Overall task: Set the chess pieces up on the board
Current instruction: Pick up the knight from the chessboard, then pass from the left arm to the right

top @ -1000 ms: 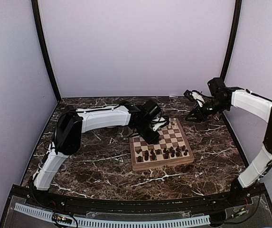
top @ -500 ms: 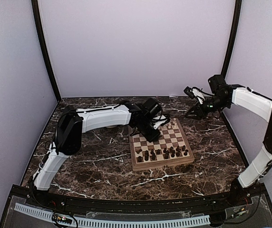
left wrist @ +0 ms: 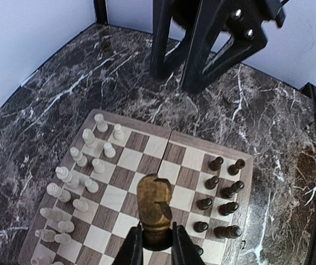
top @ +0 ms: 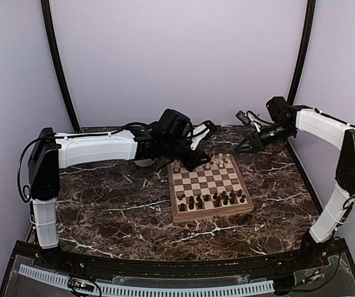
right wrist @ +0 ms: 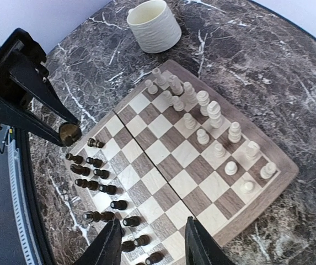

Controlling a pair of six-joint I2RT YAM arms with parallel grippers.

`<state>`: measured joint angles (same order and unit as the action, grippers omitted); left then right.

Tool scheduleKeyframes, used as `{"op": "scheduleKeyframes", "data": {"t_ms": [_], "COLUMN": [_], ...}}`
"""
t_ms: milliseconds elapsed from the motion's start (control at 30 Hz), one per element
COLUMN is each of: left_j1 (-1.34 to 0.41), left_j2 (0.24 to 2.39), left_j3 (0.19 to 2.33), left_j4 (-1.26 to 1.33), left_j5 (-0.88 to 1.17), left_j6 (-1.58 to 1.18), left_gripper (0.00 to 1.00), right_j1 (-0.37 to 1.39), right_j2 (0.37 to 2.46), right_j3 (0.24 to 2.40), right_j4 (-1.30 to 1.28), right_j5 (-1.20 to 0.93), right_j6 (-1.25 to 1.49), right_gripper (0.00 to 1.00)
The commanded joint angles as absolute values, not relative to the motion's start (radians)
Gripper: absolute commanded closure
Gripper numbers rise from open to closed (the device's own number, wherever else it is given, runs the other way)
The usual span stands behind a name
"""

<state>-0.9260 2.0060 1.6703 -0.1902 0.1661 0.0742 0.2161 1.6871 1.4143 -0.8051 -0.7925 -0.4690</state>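
Observation:
The board (top: 211, 214) lies mid-table, with dark chess pieces (top: 214, 199) on its near rows and cream ones (top: 217, 162) on its far rows. My left gripper (top: 194, 150) hovers over the middle of the board's far side. In the left wrist view that gripper (left wrist: 153, 243) is shut on the base of a brown knight (left wrist: 154, 204), held above the squares. My right gripper (top: 245, 143) hangs beyond the far-right corner. Seen from the right wrist, its fingers (right wrist: 107, 245) stand apart with nothing between them, over the board's rim (right wrist: 282, 165).
A cream ribbed mug (right wrist: 154, 25) stands on the dark marble just left of the board's far-left corner. Purple walls close the table on three sides. The two grippers face each other across the board's back edge.
The left arm has lifted almost straight up above the board, carrying the knight. The right gripper has risen slightly and spread its fingers a little wider.

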Motion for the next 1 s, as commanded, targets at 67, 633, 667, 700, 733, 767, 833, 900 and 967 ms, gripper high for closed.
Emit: {"op": "scheduleKeyframes", "data": {"t_ms": [67, 633, 667, 700, 733, 767, 833, 900, 967], "left_j1": [-0.930, -0.935, -0.936, -0.937, -0.939, -0.941, -0.942, -0.944, -0.945], "left_j2": [1.941, 1.945, 1.946, 1.946, 1.947, 1.949, 1.955, 1.958, 1.963], "left_j3": [1.590, 1.590, 1.591, 1.591, 1.593, 1.594, 1.602, 1.609, 1.613], "left_j4": [-0.026, -0.030, -0.030, -0.029, -0.030, -0.033, -0.043, -0.048, -0.051], "left_j5": [0.257, 0.339, 0.351, 0.355, 0.359, 0.359, 0.361, 0.362, 0.362], "left_j6": [0.073, 0.098, 0.099, 0.101, 0.103, 0.106, 0.111, 0.113, 0.116], "left_gripper": [0.98, 0.98, 0.98, 0.98, 0.98, 0.98, 0.98, 0.98, 0.98], "right_j1": [0.269, 0.328, 0.329, 0.329, 0.330, 0.330, 0.333, 0.338, 0.342], "right_j2": [1.746, 1.816, 1.819, 1.824, 1.829, 1.834, 1.840, 1.843, 1.847], "right_j3": [1.439, 1.499, 1.504, 1.509, 1.516, 1.523, 1.535, 1.540, 1.538], "right_j4": [-0.907, -0.951, -0.951, -0.951, -0.955, -0.960, -0.972, -0.984, -0.991], "right_j5": [-0.967, -1.114, -1.121, -1.125, -1.132, -1.139, -1.149, -1.154, -1.160], "right_j6": [-0.461, -0.451, -0.451, -0.447, -0.448, -0.449, -0.456, -0.466, -0.475], "right_gripper": [0.58, 0.57, 0.57, 0.57, 0.57, 0.57, 0.58, 0.59, 0.61]}}
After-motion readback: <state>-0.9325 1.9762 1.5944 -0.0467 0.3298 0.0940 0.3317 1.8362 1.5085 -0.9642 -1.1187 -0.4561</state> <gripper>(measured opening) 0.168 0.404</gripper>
